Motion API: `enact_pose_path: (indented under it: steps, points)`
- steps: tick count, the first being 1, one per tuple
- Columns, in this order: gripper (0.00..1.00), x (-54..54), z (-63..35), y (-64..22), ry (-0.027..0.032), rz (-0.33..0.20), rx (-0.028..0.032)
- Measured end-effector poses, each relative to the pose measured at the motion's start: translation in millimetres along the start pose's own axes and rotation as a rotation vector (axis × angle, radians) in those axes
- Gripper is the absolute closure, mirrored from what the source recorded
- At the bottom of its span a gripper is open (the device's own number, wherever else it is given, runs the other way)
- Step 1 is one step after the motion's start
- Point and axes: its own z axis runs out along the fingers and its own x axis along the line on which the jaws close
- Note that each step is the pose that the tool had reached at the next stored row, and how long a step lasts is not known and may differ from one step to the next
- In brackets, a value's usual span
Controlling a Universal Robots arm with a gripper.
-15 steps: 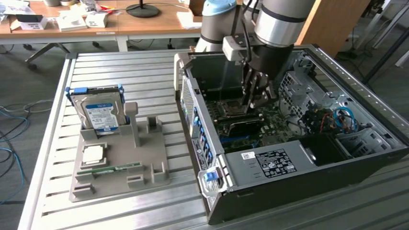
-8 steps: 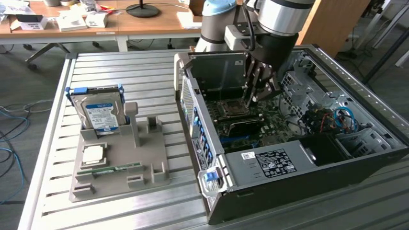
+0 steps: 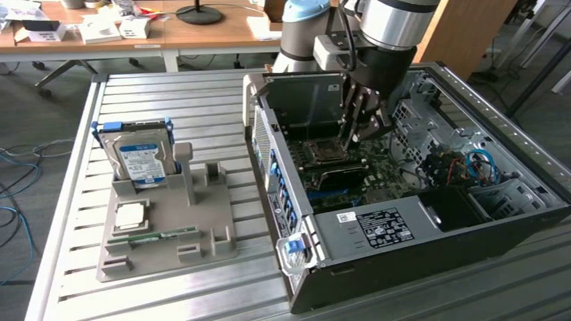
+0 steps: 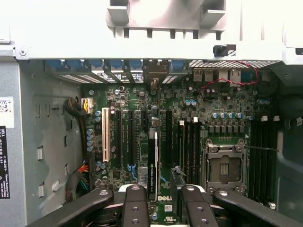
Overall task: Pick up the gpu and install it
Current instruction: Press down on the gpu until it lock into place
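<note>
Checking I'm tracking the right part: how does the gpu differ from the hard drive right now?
The gpu is a thin dark card, while the hard drive is a boxy silver unit with a blue-white label. The gpu is inside the computer case, edge-on over the motherboard slots. The hard drive sits outside it in the grey holder. Both stand on edge.

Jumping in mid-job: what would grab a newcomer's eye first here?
The arm's end effector reaches into the open computer case at the exterior view's right, over the gpu standing on edge among the motherboard slots. At that view's left, a hard drive stands upright in a grey holder.
</note>
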Motion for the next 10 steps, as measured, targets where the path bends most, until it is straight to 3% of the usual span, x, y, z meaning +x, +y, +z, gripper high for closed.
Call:
enact_pose_path:
  steps: [6, 10]
  points:
    - [0.67, 0.0, 0.0, 0.0, -0.0001, 0.0, 0.0]
    - [0.8, 0.0, 0.0, 0.0, 0.0, 0.0, 0.0]
